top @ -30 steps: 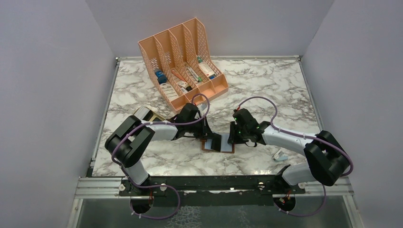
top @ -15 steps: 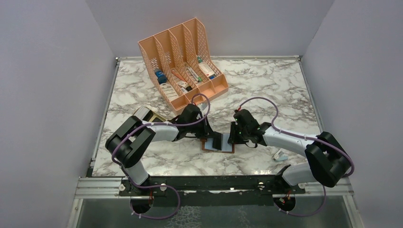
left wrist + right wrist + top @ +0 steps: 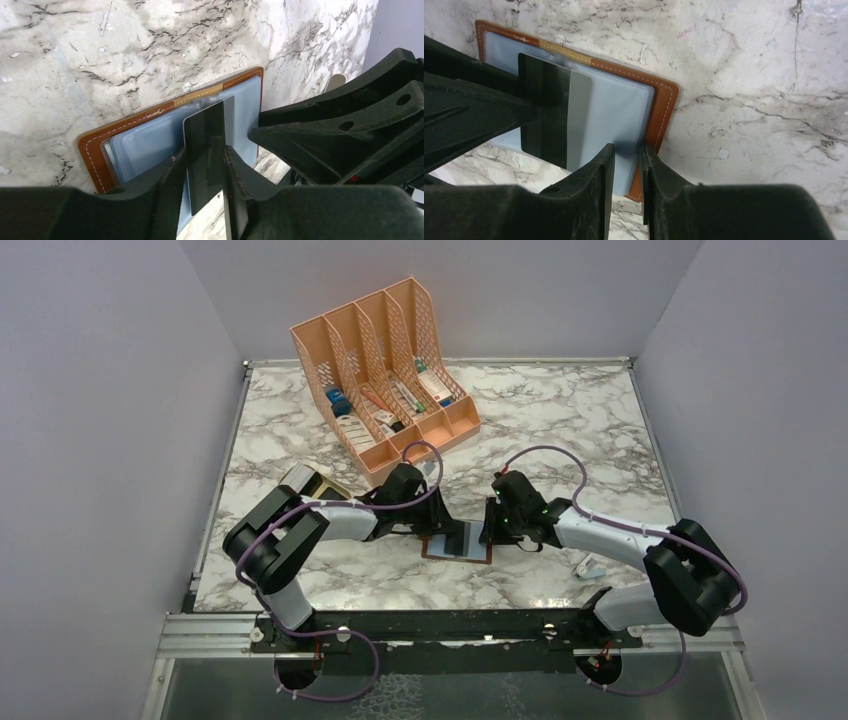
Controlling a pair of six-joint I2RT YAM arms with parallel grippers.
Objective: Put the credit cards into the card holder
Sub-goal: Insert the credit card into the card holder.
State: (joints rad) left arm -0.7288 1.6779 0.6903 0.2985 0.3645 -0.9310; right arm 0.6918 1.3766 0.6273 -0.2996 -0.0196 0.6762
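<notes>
Your left arm point(image 3: 330, 515) and right arm point(image 3: 600, 537) match: pale grey-white shells between bulky black joint housings, with the bases at 7 and 5 o'clock in the overhead view. A purple cable point(image 3: 545, 452) loops along each. Your left gripper point(image 3: 205, 151) has matt black moulded fingers point(image 3: 165, 200). The right gripper point(image 3: 628, 150) looks alike.

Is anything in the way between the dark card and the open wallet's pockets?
Nothing visible. The card sits between the fingers of the left gripper, directly over the blue pockets of the wallet. The right gripper is part open over the wallet's edge beside the card, clear of it. Whether the card's edge is inside a pocket is unclear.
</notes>
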